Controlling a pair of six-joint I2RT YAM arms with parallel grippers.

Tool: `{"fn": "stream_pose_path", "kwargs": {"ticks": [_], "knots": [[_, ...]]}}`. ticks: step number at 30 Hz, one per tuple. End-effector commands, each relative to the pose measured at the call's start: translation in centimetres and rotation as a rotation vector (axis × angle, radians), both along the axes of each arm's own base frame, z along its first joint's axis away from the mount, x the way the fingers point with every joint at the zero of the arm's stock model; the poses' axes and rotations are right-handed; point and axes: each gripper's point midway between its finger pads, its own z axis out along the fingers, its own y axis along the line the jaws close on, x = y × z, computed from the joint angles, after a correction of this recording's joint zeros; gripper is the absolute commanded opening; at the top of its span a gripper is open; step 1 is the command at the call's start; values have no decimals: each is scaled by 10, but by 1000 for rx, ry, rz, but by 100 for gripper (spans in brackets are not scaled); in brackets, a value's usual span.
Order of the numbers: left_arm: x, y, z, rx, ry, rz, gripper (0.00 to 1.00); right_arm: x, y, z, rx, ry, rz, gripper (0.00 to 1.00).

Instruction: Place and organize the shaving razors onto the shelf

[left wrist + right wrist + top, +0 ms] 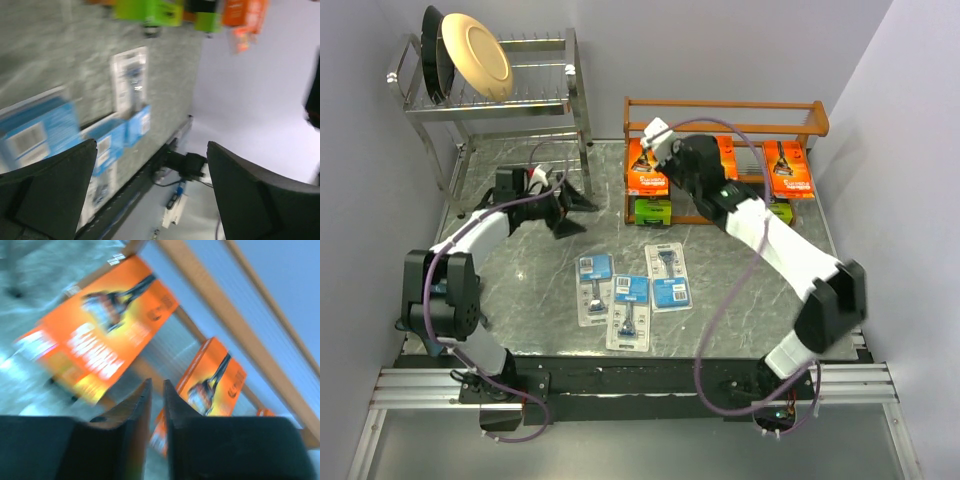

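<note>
- Well, in the top view we see the shelf [720, 104] at 1 o'clock on the table [520, 270]. Three orange packs [647, 168] lean on it, the middle one partly hidden by the right arm, and two green boxes [652, 210] sit lower down.
- Three blue blister cards [630, 312] lie flat on the table toward 6 o'clock, close together.
- The left gripper [577, 213] hangs at 10 o'clock, and the right gripper [660, 135] is over the shelf.
- In the left wrist view, the jaws stand wide apart and empty. The blurred cards are at 9 o'clock.
- In the right wrist view, the fingers [130, 415] leave only a narrow slit and hold nothing. Two orange packs are at 10 and 4 o'clock.
</note>
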Motion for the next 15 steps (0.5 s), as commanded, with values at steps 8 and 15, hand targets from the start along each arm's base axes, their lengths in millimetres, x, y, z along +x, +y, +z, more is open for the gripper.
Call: {"fn": "stream_pose_path", "kwargs": {"ticks": [8,15], "knots": [[-43,40,-27,293,-137,4,99,-217,40,-68,-63,382,787,74],[-52,71,-13,250,-178,99,99,-245,62,-108,-277,557,1074,75]]}}
